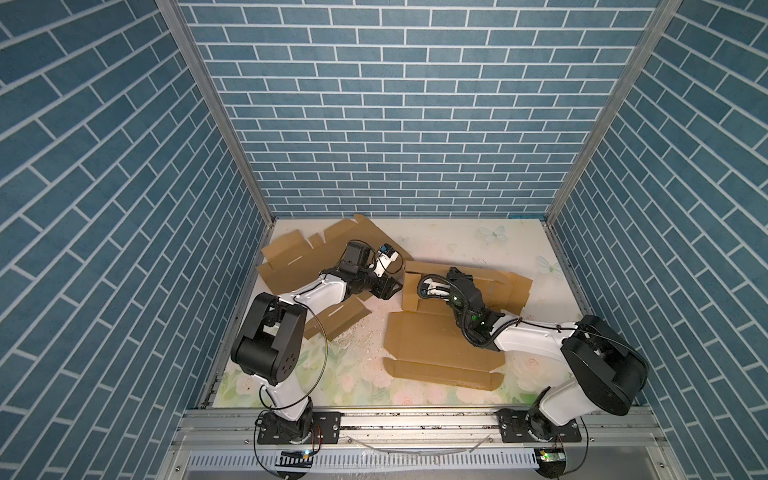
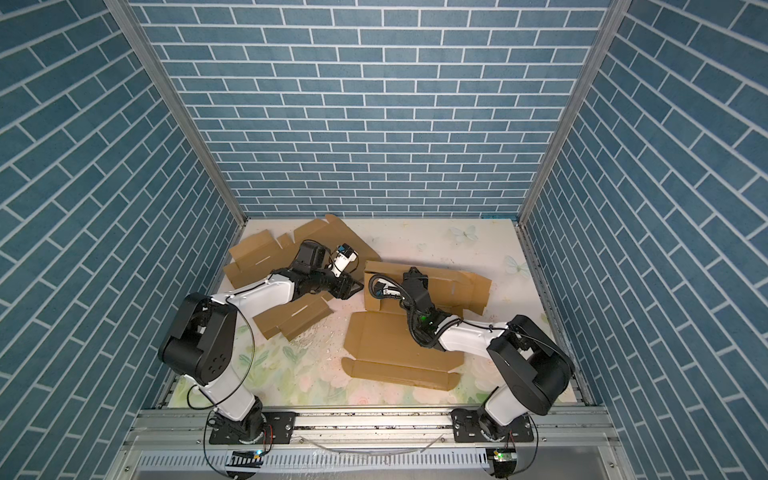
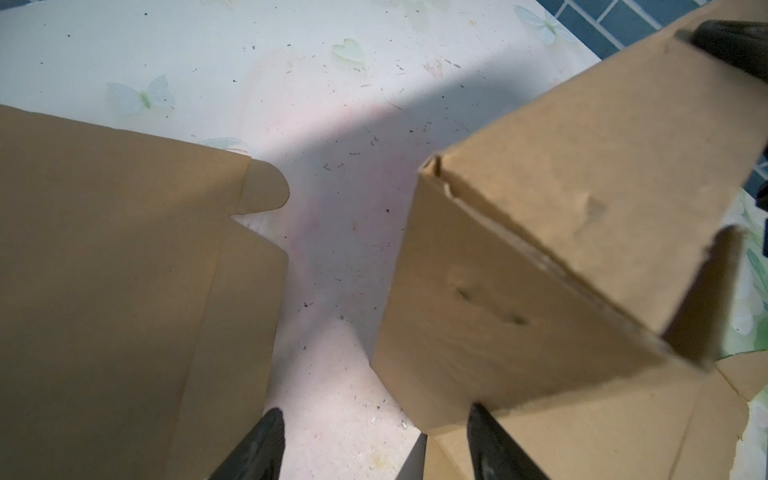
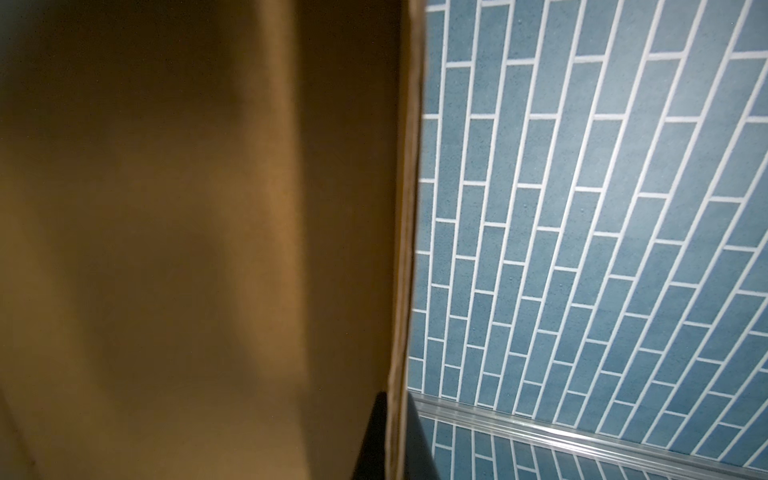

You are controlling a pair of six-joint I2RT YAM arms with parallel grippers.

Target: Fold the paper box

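Note:
The paper box (image 1: 436, 345) is a brown cardboard blank lying partly flat at the middle right of the table. Its left side wall (image 1: 409, 291) stands raised. My right gripper (image 1: 454, 273) is over the box's far part and is shut on the thin edge of a cardboard panel (image 4: 399, 249). Dark fingers (image 4: 376, 436) press it from both sides. My left gripper (image 1: 395, 286) is open and low over the mat, just left of the raised wall (image 3: 498, 270). One fingertip (image 3: 478, 415) is at that wall's lower corner. Nothing is between the left fingers.
A second brown cardboard blank (image 1: 291, 266) lies flat under the left arm, with a loose flap (image 1: 336, 320) nearer the front. White crumbs (image 1: 357, 336) dot the floral mat (image 1: 332, 386). Blue brick walls close three sides. A metal rail (image 1: 415, 419) runs along the front.

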